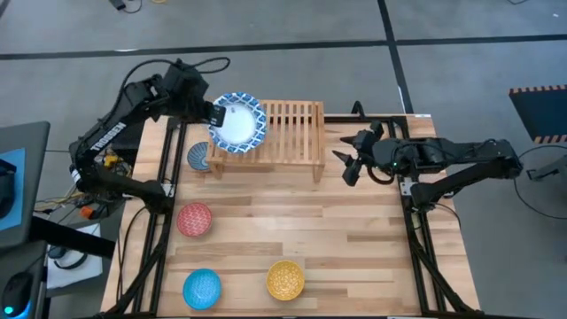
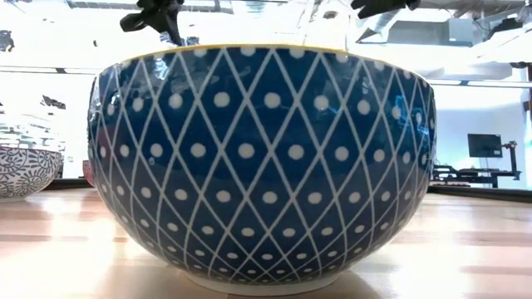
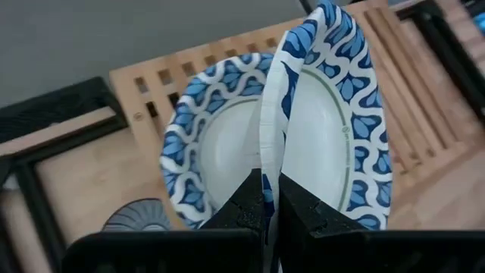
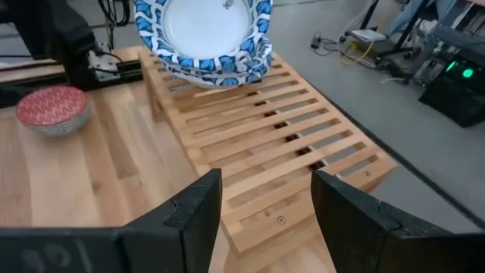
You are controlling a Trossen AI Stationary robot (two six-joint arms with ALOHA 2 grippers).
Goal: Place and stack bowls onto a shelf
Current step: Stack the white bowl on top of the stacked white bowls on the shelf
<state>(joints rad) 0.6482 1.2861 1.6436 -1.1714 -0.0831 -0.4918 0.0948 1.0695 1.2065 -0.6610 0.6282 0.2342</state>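
My left gripper [image 3: 271, 208] is shut on a white bowl with a blue-patterned rim [image 3: 318, 129], over the left end of the slatted wooden shelf [image 1: 288, 128]. Under it a matching bowl [image 3: 216, 148] rests on the shelf's slats; in the right wrist view the bowls [image 4: 204, 34] show as a stack. The grey-blue bowl [image 1: 199, 157] sits on the table beside the shelf's left leg. The red [image 1: 194, 219], bright blue [image 1: 202, 288] and yellow [image 1: 285, 279] bowls stand on the near half of the table. My right gripper [image 1: 348, 166] is open, to the right of the shelf. My left gripper holds the white bowl by its blue-patterned rim [image 3: 267, 171], one finger inside the bowl and one outside. The fingers come from the table's left side. The bowl is held with its open side mostly up, above the bowl on the shelf; whether the two touch, I cannot tell.
The shelf's middle and right slats [image 4: 303, 144] are bare. In the low view the nearest bowl's blue diamond-patterned wall [image 2: 266, 166] blocks most of the sight across the table. Black frame rails [image 1: 416, 230] run along both table sides.
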